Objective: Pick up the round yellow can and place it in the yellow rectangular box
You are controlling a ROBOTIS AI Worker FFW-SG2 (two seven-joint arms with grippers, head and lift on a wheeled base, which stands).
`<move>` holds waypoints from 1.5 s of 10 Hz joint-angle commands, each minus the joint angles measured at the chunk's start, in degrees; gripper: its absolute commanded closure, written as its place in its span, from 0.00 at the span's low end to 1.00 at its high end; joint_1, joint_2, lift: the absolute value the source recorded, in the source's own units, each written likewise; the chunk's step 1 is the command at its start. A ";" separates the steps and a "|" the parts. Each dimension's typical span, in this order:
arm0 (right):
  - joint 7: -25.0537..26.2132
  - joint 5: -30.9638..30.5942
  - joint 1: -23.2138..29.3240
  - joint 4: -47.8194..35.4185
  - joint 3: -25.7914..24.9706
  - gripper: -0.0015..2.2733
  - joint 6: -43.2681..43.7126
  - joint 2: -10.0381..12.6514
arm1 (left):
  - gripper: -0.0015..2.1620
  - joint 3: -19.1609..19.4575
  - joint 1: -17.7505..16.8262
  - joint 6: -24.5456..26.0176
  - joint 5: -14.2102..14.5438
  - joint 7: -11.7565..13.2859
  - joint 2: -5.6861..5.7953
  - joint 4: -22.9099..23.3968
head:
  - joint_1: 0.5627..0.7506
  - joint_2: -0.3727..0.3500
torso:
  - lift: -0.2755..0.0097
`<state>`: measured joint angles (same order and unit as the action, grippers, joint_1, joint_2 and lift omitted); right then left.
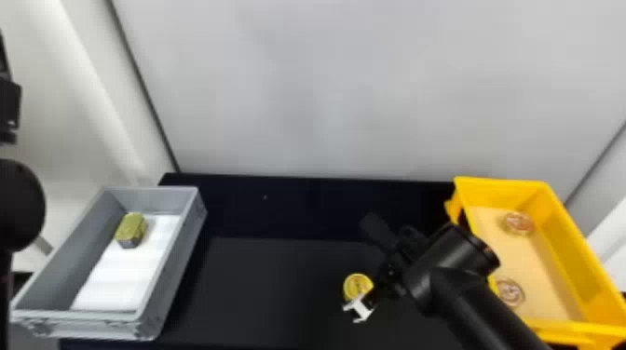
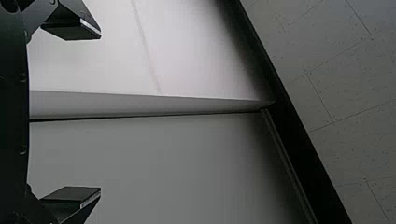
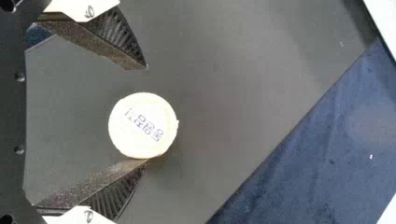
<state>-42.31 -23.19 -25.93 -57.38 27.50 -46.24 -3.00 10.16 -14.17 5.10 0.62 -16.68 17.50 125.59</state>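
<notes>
The yellow can (image 1: 357, 285) sits toward the counter's (image 1: 261, 284) front edge; the right gripper (image 1: 370, 294) gapes around it. The left gripper (image 1: 8, 100) gapes.

Our right arm (image 1: 484, 307) comes in from the head view's bottom edge and slants up and inward to a bent wrist, with our right gripper (image 1: 376, 292) angled downward. In the right wrist view our right gripper's (image 3: 147, 114) ribbed fingers stand apart, their tips leaning toward each other — while our left arm (image 1: 18, 205) rises along the head view's left edge, our left gripper (image 2: 100, 113) wide open in its own wrist view.
</notes>
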 commanded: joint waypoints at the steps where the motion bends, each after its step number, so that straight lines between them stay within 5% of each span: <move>1: 0.98 0.41 -0.44 1.75 0.91 0.03 1.75 -0.08 | 0.05 -0.05 -0.07 -0.09 0.00 0.15 0.00 0.00 | 0.70 0.59 | 0.96; 4: 3.79 2.17 -1.06 3.50 1.52 0.06 4.03 0.01 | 0.05 -0.05 0.20 -0.17 0.00 0.33 0.00 0.00 | 0.70 0.59 | 0.96; 8: 4.58 3.05 -1.14 3.42 1.96 0.31 3.94 -0.08 | 0.05 0.04 0.20 -0.17 0.00 0.41 0.00 -0.09 | 0.70 0.59 | 0.96; 15: 1.77 0.06 0.88 -4.67 0.56 0.32 -0.37 -1.13 | 0.05 0.30 0.37 0.26 -0.09 0.41 -0.08 0.00 | 0.70 0.59 | 0.96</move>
<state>-39.81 -21.48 -26.06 -57.81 29.06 -44.48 -3.58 10.33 -13.88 5.28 0.60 -16.27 17.45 125.56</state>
